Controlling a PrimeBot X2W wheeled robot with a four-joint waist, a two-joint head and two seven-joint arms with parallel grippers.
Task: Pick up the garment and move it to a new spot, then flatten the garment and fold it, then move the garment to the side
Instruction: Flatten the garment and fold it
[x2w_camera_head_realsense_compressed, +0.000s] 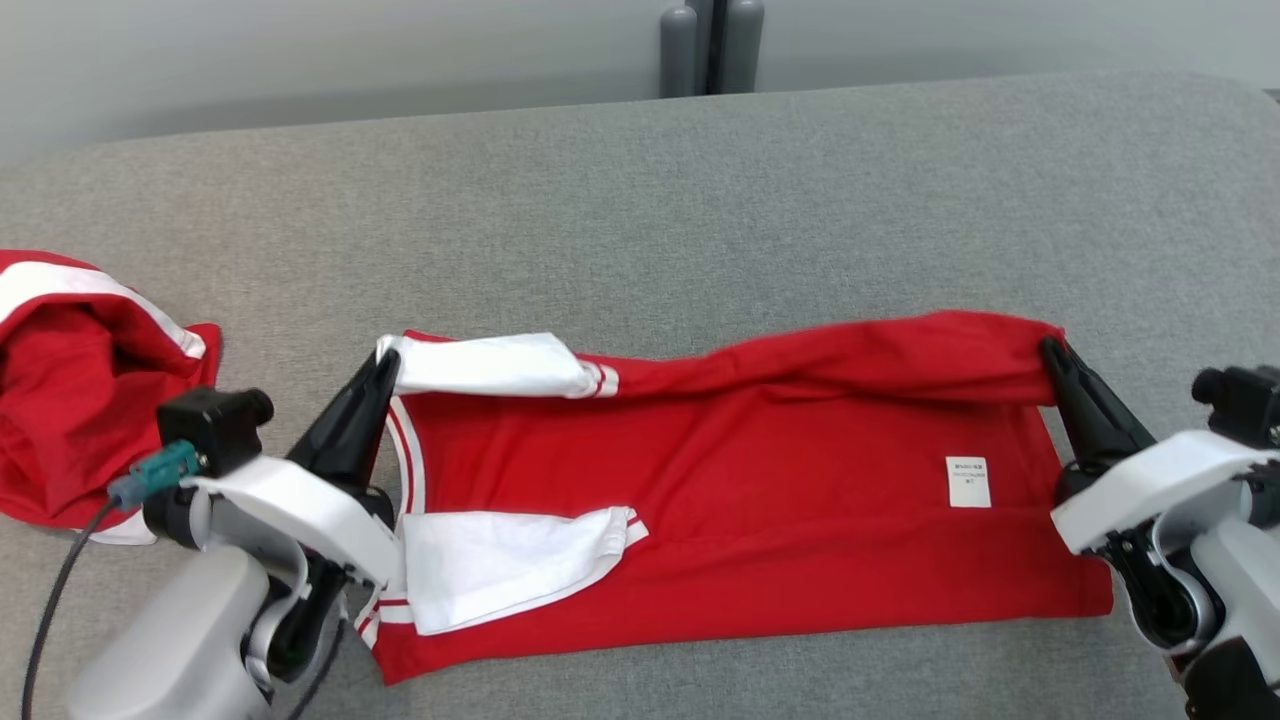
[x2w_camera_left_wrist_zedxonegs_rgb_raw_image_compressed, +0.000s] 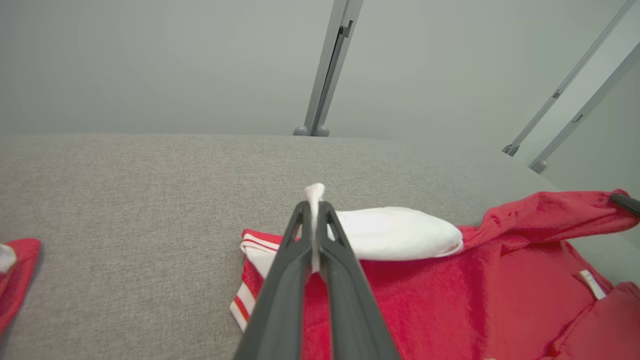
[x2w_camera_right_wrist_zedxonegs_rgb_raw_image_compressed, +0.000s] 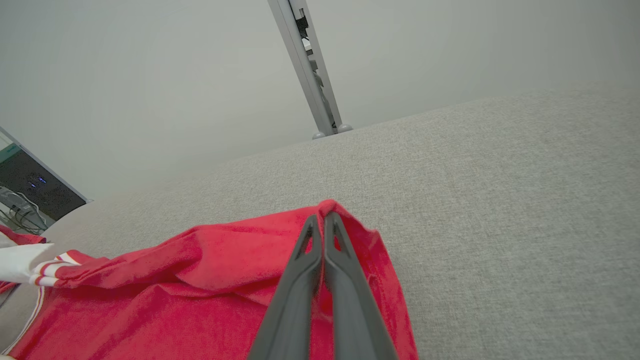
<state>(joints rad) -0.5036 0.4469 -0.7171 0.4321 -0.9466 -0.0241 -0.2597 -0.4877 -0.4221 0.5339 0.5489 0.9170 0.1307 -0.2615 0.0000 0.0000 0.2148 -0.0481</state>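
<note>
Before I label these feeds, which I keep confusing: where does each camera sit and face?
Head view: on the head, looking forward and down at the red garment on the grey surface; left pincer and right pincer show.
Left wrist view: on that wrist, looking along the left pincer, shut on the garment's white part.
Right wrist view: on that wrist, looking along the right pincer, shut on a red corner.
Shared: both wrist views face the grey post at the far edge.

Crumpled red cloth (x2w_camera_head_realsense_compressed: 70, 400) lies on grey padded surface (x2w_camera_head_realsense_compressed: 700, 200).
</note>
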